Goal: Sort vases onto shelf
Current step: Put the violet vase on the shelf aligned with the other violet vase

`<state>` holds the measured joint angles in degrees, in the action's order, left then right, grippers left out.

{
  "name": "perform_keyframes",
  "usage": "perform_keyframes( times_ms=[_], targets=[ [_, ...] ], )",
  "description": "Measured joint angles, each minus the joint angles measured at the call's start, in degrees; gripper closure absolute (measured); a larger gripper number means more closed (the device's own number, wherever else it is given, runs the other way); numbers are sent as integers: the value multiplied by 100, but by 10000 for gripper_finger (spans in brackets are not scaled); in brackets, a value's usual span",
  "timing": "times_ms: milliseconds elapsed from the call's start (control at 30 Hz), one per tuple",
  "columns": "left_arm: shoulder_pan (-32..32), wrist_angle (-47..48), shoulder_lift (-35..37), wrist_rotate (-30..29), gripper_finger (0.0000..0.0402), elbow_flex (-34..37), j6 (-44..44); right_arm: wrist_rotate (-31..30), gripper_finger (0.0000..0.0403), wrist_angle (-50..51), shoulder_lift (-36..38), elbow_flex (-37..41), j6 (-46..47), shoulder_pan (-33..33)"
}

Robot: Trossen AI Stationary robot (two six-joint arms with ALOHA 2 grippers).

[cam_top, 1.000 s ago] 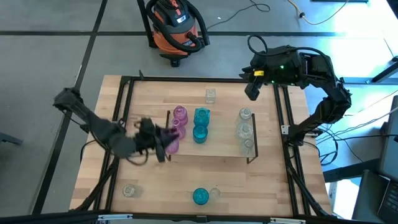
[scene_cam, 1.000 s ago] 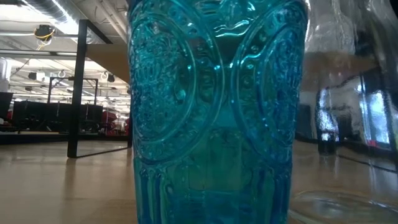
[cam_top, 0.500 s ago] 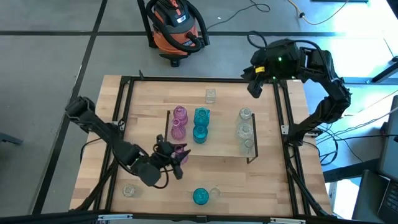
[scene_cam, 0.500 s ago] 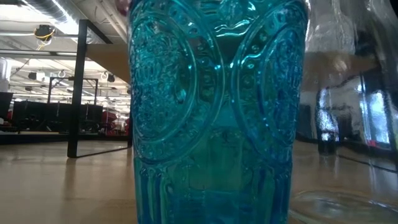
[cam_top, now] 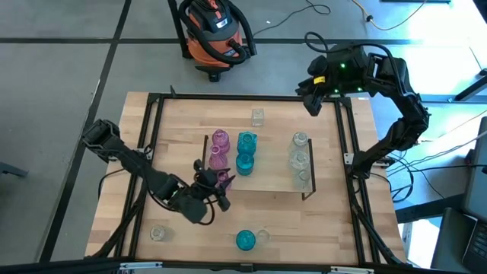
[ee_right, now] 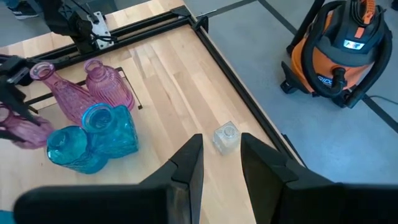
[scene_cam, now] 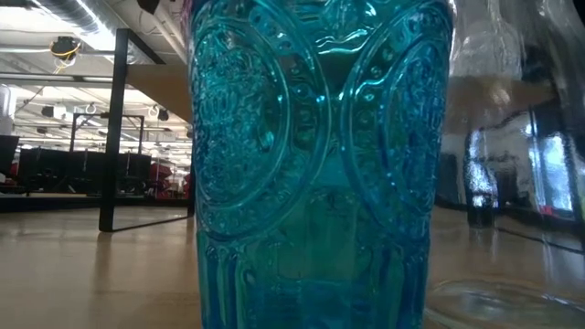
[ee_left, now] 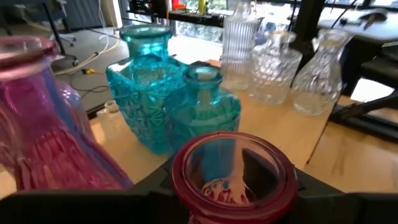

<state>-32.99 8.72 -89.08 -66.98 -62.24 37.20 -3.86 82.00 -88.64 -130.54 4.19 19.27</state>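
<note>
While the left gripper (cam_top: 218, 192) hangs over the near left corner of the shelf (cam_top: 266, 181), its jaws are shut on the neck of a pink vase (cam_top: 221, 180), whose round rim fills the left wrist view. The next move, by judgement, is to lower this vase upright beside the two pink vases (cam_top: 218, 148) already on the shelf's left end, then free it without knocking them, since the row is tight. Two teal vases (cam_top: 246, 152) stand mid-shelf and three clear vases (cam_top: 300, 159) at the right end. The glass is translucent and ribbed or embossed, bulbous below narrow necks, so likely slick and easy to tip. The right gripper (cam_top: 310, 104) waits above the counter's far right corner, its jaws slightly parted and empty. A teal vase (cam_top: 245, 240) and clear vases remain on the wooden counter (cam_top: 183, 122).
</note>
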Motion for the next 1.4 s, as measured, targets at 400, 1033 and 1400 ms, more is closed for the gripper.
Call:
perform_keyframes(
  times_ms=[400, 1033, 1400],
  targets=[
    [-2, 500, 0, 24, 280, -2, 465, 2, 307, 0, 0, 0, 164, -13],
    [-2, 572, 7, 182, 270, -7, -12, 5, 307, 11, 0, 0, 170, -11],
    [95, 578, 7, 189, 269, -7, -182, 9, 307, 13, 0, 0, 170, -13]
  ],
)
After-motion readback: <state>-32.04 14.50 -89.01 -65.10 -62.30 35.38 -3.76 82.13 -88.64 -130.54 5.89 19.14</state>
